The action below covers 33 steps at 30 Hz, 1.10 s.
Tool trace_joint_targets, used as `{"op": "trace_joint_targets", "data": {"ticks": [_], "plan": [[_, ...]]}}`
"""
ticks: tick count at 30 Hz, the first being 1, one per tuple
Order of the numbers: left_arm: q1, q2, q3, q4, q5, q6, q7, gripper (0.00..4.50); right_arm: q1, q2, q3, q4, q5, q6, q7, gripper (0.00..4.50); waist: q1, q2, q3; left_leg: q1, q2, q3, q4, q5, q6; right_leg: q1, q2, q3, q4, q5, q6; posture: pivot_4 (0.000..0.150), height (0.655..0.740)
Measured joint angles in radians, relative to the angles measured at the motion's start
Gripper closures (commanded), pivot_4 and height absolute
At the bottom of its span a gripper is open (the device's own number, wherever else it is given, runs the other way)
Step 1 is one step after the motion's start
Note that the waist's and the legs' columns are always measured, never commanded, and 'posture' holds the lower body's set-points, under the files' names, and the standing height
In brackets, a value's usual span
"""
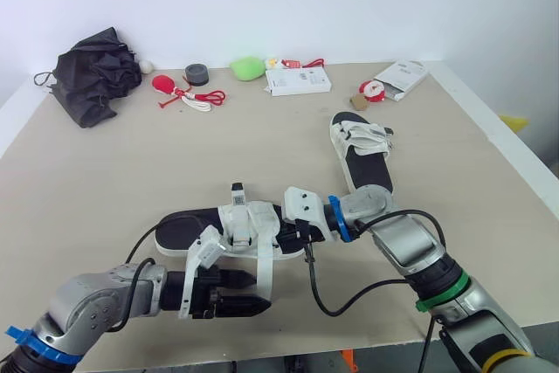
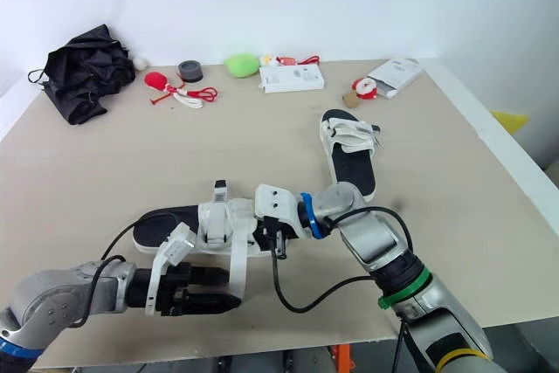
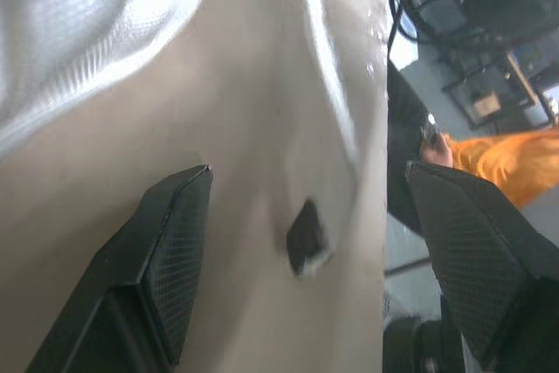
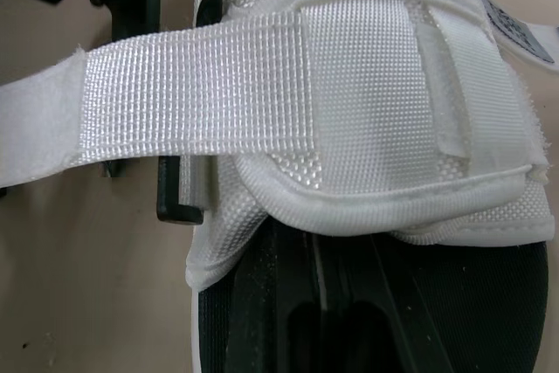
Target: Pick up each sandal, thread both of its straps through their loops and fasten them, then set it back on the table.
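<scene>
White webbing looks soft and floppy; the sandal [image 1: 182,230] lies light in the counter's [image 1: 131,163] front half. Left gripper [image 1: 260,293] beside it, fingers spread, empty. Right gripper [image 1: 297,224] at its straps, whether it has hold I can't tell. Pinch the loose strap [image 4: 175,85] near its tip, I'd say.

Silver-grey arms [image 1: 96,296], black cables [image 1: 325,308], blue and green bands [image 1: 335,217], black left end effector [image 1: 262,293].

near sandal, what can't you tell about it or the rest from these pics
- near sandal: one end is hidden under the white wrist mount, head views.
- white strap: free end cut off by the frame edge, right wrist view; threading unclear.
- far sandal: fastenings too small, head views.
- small dark object: blurred, left wrist view.
</scene>
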Motion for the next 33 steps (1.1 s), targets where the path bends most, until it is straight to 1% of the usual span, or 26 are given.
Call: {"op": "trace_joint_targets", "data": {"ticks": [2, 3, 5, 6, 9, 11, 16, 19, 22, 23, 24, 27, 29, 30, 32, 33], "plan": [[0.0, -0.03, 0.0, 0.0, -0.001, 0.011, 0.01, 0.82, 0.0, -0.006, 0.001, -0.008, 0.0, 0.005, 0.0, 4.5, 0.0, 0.0, 0.0, -0.001, -0.001, 0.0, 0.001, 0.0, 0.0, 0.0, -0.001, 0.0, 0.0, 0.001, 0.002, 0.15, 0.74], [0.0, -0.037, 0.001, 0.0, -0.001, 0.021, 0.014, 1.04, 0.0, -0.009, 0.001, -0.01, 0.0, 0.007, 0.001, 4.5, 0.0, 0.0, 0.0, -0.001, -0.001, 0.0, 0.001, 0.0, 0.0, 0.0, -0.001, 0.0, 0.0, 0.001, 0.002, 0.15, 0.74], [0.001, -0.048, 0.004, 0.0, -0.001, 0.029, 0.022, 1.63, 0.0, -0.012, 0.001, -0.012, 0.0, 0.008, 0.003, 4.5, 0.0, 0.0, 0.0, -0.001, -0.002, 0.0, 0.001, 0.0, 0.001, 0.0, -0.002, 0.0, 0.0, 0.001, 0.003, 0.15, 0.74], [0.005, -0.057, 0.006, 0.0, -0.002, 0.037, 0.024, 2.0, 0.0, -0.014, 0.001, -0.015, 0.0, 0.01, 0.004, 4.5, 0.0, 0.0, 0.0, -0.001, -0.002, 0.0, 0.001, -0.001, 0.001, 0.0, -0.002, 0.0, 0.0, 0.001, 0.004, 0.15, 0.74], [0.017, -0.065, 0.007, 0.0, -0.007, 0.061, 0.024, 3.52, -0.006, -0.017, 0.005, -0.018, 0.0, 0.019, 0.01, 4.5, 0.0, -0.001, 0.0, -0.001, -0.003, 0.0, 0.002, -0.002, 0.003, 0.001, -0.003, 0.0, 0.0, 0.001, 0.007, 0.15, 0.74], [0.018, -0.066, 0.008, 0.0, -0.013, 0.072, 0.024, 4.45, -0.008, -0.018, 0.005, -0.019, 0.0, 0.024, 0.013, 4.5, 0.001, -0.001, 0.0, -0.001, -0.003, 0.0, 0.002, -0.002, 0.003, 0.001, -0.003, 0.0, 0.0, 0.001, 0.007, 0.15, 0.74], [0.018, -0.065, 0.029, 0.0, -0.024, 0.096, 0.022, 4.45, -0.01, -0.018, 0.005, -0.019, 0.0, 0.027, 0.015, 4.5, 0.001, -0.001, 0.0, -0.001, -0.003, 0.0, 0.002, -0.002, 0.003, 0.001, -0.003, 0.0, 0.0, 0.001, 0.008, 0.15, 0.74], [0.018, -0.046, 0.039, 0.0, -0.038, 0.122, 0.002, 4.45, -0.011, -0.017, 0.007, -0.018, 0.0, 0.027, 0.015, 4.5, 0.0, -0.001, 0.0, -0.001, -0.003, -0.001, 0.002, -0.002, 0.003, 0.001, -0.003, 0.0, 0.0, 0.001, 0.008, 0.15, 0.74], [-0.032, 0.057, 0.099, 0.005, -0.164, 0.228, -0.061, 4.45, -0.021, -0.015, 0.013, -0.008, 0.0, 0.026, 0.015, 4.5, 0.0, -0.001, 0.0, -0.001, -0.002, -0.002, 0.003, -0.002, 0.003, 0.001, -0.002, -0.002, 0.001, 0.0, 0.007, 0.15, 0.74], [-0.046, 0.069, 0.112, 0.007, -0.183, 0.244, -0.068, 4.45, -0.021, -0.014, 0.013, -0.007, 0.0, 0.026, 0.015, 4.5, 0.0, -0.001, 0.0, -0.001, -0.002, -0.002, 0.003, -0.002, 0.003, 0.001, -0.002, -0.002, 0.001, 0.0, 0.006, 0.15, 0.74], [-0.086, 0.097, 0.129, 0.034, -0.242, 0.287, -0.09, 4.45, -0.024, -0.012, 0.014, 0.0, 0.0, 0.023, 0.014, 4.5, 0.0, -0.001, 0.0, -0.001, -0.002, -0.002, 0.004, -0.002, 0.003, 0.001, -0.002, -0.003, 0.001, -0.001, 0.005, 0.15, 0.74], [-0.259, 0.136, 0.191, 0.222, -0.411, 0.403, -0.103, 4.45, -0.04, 0.003, 0.016, 0.032, 0.0, 0.009, 0.011, 4.5, -0.002, -0.002, -0.001, -0.001, -0.001, -0.003, 0.007, -0.002, 0.003, 0.003, 0.002, -0.005, 0.001, -0.001, 0.005, 0.15, 0.74], [-0.374, 0.1, 0.219, 0.355, -0.482, 0.429, -0.05, 4.45, -0.044, 0.009, 0.017, 0.044, 0.0, 0.004, 0.008, 4.5, -0.002, -0.002, -0.001, 0.002, -0.001, -0.005, 0.009, -0.002, 0.004, 0.007, 0.003, -0.006, 0.001, -0.001, 0.005, 0.15, 0.74], [-0.43, 0.057, 0.232, 0.428, -0.5, 0.431, -0.002, 4.45, -0.045, 0.013, 0.017, 0.051, 0.0, 0.001, 0.007, 4.5, -0.003, -0.003, -0.001, 0.004, -0.001, -0.005, 0.009, -0.002, 0.004, 0.009, 0.003, -0.005, 0.001, -0.001, 0.005, 0.15, 0.74], [-0.475, 0.004, 0.237, 0.494, -0.505, 0.423, 0.062, 4.45, -0.044, 0.02, 0.018, 0.056, 0.0, -0.002, 0.002, 4.5, -0.005, -0.003, -0.002, 0.005, 0.0, -0.004, 0.009, -0.002, 0.003, 0.01, 0.003, -0.004, 0.001, 0.001, 0.008, 0.15, 0.74], [-0.508, -0.054, 0.238, 0.541, -0.479, 0.399, 0.119, 4.45, -0.042, 0.022, 0.017, 0.057, 0.0, -0.004, 0.0, 4.5, -0.006, -0.004, -0.002, 0.006, -0.001, -0.003, 0.009, -0.002, 0.003, 0.01, 0.003, -0.002, 0.002, 0.002, 0.009, 0.15, 0.74]]}}
